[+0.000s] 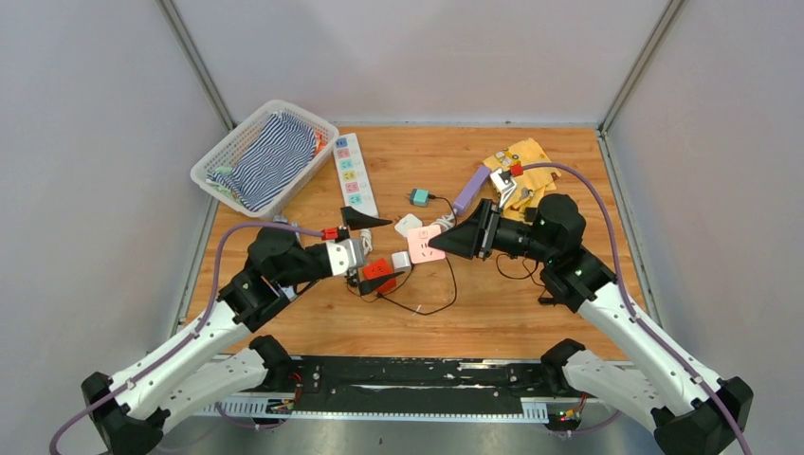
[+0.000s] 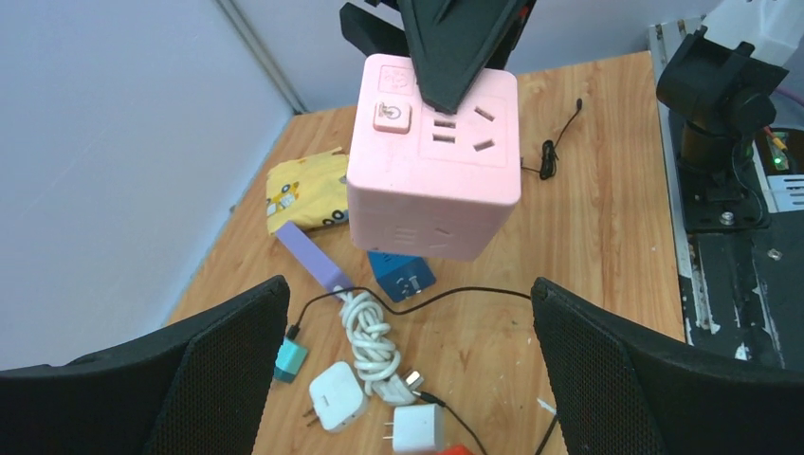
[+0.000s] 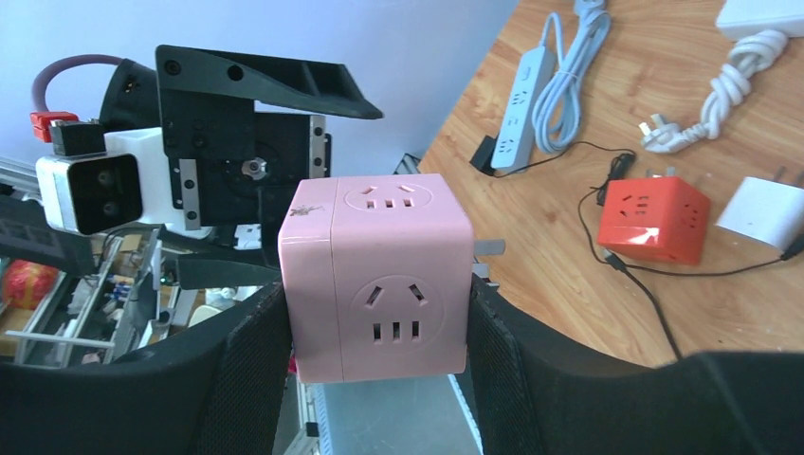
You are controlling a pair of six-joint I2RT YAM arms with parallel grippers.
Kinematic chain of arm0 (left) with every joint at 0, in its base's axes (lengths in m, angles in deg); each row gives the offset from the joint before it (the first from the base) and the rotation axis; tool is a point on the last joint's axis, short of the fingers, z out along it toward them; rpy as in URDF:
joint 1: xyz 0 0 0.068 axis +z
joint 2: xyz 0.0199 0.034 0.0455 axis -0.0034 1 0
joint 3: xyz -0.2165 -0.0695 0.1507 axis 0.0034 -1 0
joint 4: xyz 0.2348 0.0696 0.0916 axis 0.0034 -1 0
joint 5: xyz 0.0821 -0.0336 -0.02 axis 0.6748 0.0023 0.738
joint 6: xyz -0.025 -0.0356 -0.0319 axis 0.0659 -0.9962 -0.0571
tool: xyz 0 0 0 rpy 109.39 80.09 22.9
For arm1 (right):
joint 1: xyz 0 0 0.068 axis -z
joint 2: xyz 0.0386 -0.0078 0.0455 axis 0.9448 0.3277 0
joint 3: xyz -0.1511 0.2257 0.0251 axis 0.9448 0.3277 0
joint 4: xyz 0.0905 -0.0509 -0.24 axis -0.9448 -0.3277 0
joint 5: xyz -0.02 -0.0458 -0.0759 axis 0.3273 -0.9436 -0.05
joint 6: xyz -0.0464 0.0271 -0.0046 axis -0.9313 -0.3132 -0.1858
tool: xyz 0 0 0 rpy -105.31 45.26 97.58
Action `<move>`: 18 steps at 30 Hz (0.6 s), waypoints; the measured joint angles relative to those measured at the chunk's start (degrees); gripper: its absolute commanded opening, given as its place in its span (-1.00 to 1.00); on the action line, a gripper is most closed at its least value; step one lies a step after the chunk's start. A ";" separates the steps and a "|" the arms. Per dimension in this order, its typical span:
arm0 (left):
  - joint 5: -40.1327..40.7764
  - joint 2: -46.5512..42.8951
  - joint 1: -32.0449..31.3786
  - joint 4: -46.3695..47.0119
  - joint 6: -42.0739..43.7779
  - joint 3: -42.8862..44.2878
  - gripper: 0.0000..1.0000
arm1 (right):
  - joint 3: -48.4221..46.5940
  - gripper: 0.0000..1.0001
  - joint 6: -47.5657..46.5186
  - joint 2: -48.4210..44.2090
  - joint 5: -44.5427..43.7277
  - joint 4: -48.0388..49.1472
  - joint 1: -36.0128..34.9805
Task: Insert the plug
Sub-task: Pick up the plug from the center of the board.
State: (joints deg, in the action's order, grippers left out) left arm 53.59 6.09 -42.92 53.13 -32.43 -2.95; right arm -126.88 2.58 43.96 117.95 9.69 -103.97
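Clamps the pink socket cube (image 3: 374, 275) by two flat sides in the right gripper (image 3: 374, 327), left gripper (image 2: 408, 303) wide apart; seems stiff, light, slippery.

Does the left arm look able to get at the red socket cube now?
Probably yes: the left gripper is open and empty, and the red socket cube lies uncovered on the table well below it.
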 measured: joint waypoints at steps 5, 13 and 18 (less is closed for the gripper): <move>1.33 5.27 -2.56 1.66 3.08 2.67 1.00 | 0.98 -0.17 2.75 0.00 1.79 3.69 -0.02; 1.57 10.67 -5.22 4.33 4.55 4.90 0.92 | 1.53 -0.17 4.07 -0.15 2.84 5.22 -0.02; 1.07 13.05 -6.21 4.66 4.55 5.62 0.46 | 2.49 -0.17 4.20 -0.76 2.93 5.66 -0.02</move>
State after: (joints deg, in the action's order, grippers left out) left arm 54.66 19.14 -49.12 57.78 -27.88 2.67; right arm -124.38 6.77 43.19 120.88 15.35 -103.99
